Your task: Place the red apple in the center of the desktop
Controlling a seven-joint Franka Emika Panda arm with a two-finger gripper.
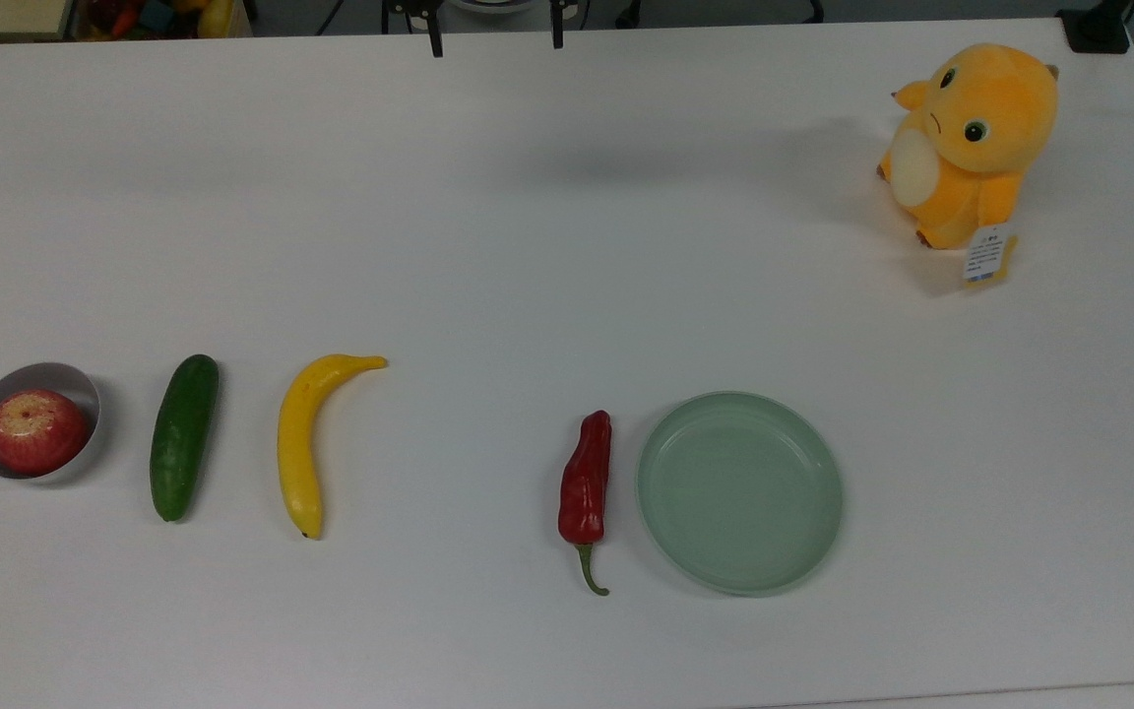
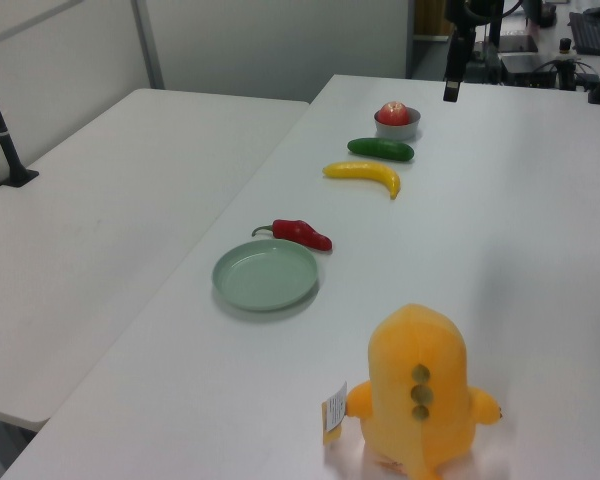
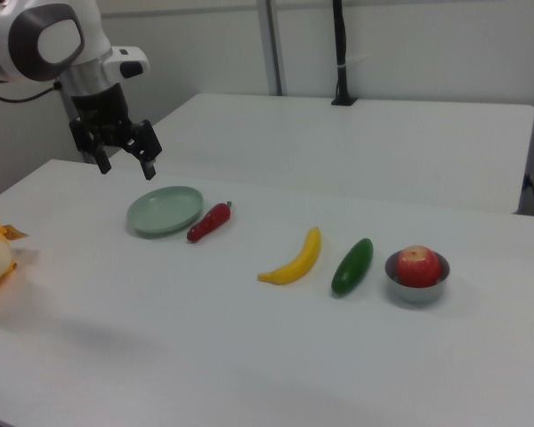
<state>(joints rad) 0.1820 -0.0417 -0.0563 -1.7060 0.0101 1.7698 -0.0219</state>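
Cucumber point(image 1: 184, 436), banana point(image 1: 308, 439), chili point(image 1: 586, 482), plate point(image 1: 739, 571), plush point(image 1: 968, 138)

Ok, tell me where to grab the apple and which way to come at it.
Come straight down from above. The red apple sits in a small grey bowl whose wall blocks its lower sides; its rounded top stands above the rim. Probably best to close the open gripper across the upper sides, clear of the cucumber alongside.

you have one red apple point(image 1: 35, 429), in one small grey bowl point(image 1: 85, 389). beside it count one green cucumber point(image 1: 184, 436), one yellow banana point(image 1: 305, 441) and one red chili pepper point(image 1: 586, 481). there is one pale green plate point(image 1: 739, 491), one orange plush toy point(image 1: 971, 140), one white desktop point(image 1: 547, 246) under them all, and one gripper point(image 3: 123, 150).
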